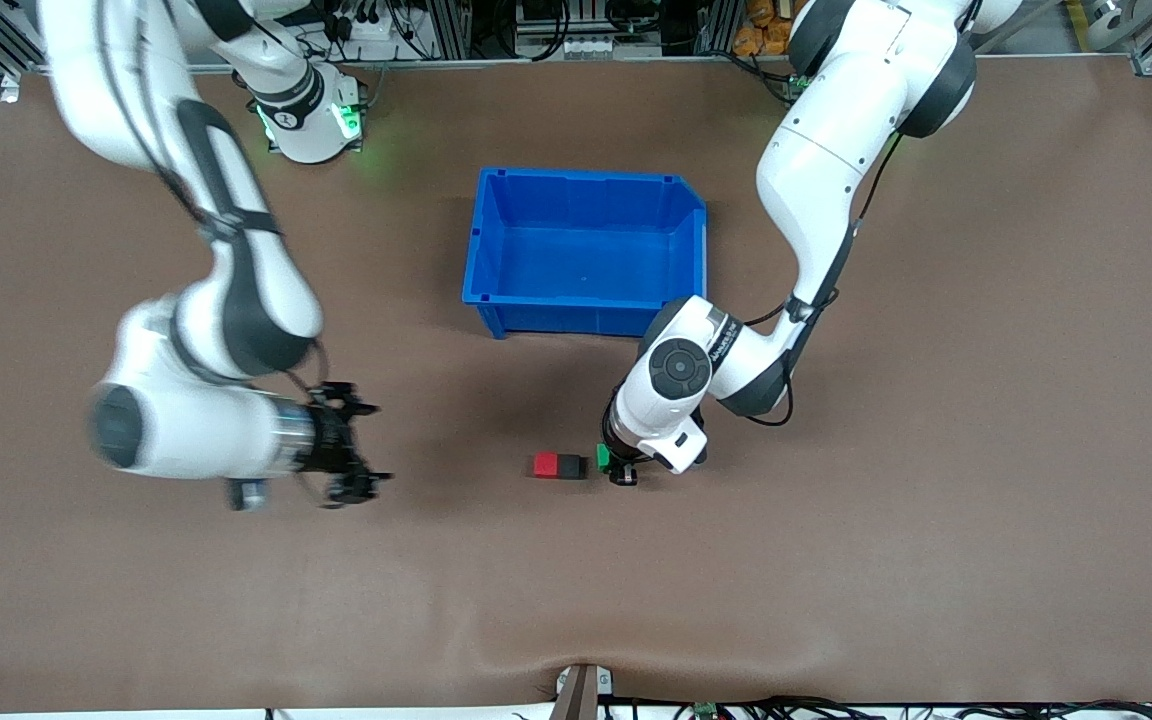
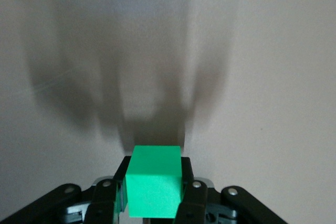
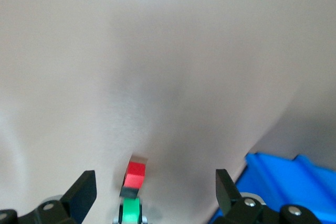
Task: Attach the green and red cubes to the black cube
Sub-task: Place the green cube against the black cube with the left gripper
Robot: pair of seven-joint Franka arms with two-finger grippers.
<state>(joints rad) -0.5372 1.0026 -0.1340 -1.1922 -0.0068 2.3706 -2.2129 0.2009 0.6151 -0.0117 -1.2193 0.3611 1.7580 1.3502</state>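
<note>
Judging from how the pieces lie, the task looks about half done: the red cube (image 1: 545, 465) sits flush against the black cube (image 1: 570, 466) on the brown table (image 1: 936, 500), nearer the front camera than the blue bin (image 1: 586, 250), while the green cube (image 1: 602, 457) is not yet joined. The left gripper (image 1: 622, 473) is clamped on the green cube and holds it just beside the black cube's free face, on the side toward the left arm's end; whether they touch I cannot tell. What remains is pressing green onto black and letting go.

The right gripper (image 1: 361, 445) hangs with fingers wide apart, empty, over bare table toward the right arm's end, and is moving fast.

Only the left wrist view shows the grip itself, both fingers (image 2: 191, 198) pinching the green cube (image 2: 154, 187). The right wrist view, like the front view, lines up red (image 3: 135, 174), black (image 3: 132, 192) and green (image 3: 129, 211) in a row.
</note>
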